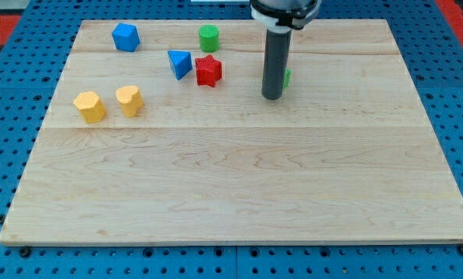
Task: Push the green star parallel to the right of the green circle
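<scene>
The green circle [209, 36] stands near the board's top, a little left of centre. The green star [286, 77] is almost wholly hidden behind my rod; only a green sliver shows at the rod's right edge. My tip [272, 96] rests on the board just in front of and slightly left of the star, well to the right of and below the green circle.
A red star [209, 70] and a blue triangle [179, 63] lie below the green circle. A blue block [126, 36] is at the top left. Two yellow blocks [90, 106] [129, 100] sit at the left. The wooden board [239, 186] lies on a blue pegboard.
</scene>
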You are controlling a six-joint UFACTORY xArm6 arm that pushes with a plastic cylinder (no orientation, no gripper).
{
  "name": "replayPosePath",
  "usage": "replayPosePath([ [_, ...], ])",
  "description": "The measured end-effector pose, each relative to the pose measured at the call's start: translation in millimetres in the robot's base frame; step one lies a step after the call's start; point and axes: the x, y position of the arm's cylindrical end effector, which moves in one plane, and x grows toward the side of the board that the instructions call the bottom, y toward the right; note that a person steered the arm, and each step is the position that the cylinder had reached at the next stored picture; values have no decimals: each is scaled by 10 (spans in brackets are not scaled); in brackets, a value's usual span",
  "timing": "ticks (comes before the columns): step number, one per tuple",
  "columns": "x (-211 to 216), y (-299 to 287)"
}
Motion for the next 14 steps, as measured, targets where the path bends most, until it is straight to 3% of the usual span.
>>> replayPosePath([
  [1,107,-169],
  [2,-145,-402],
  [4,-278,654],
  [5,257,448],
  [8,-625,905],
  [9,-389,910],
  [10,-322,1334],
  [11,-821,1309],
  [14,-757,1227],
])
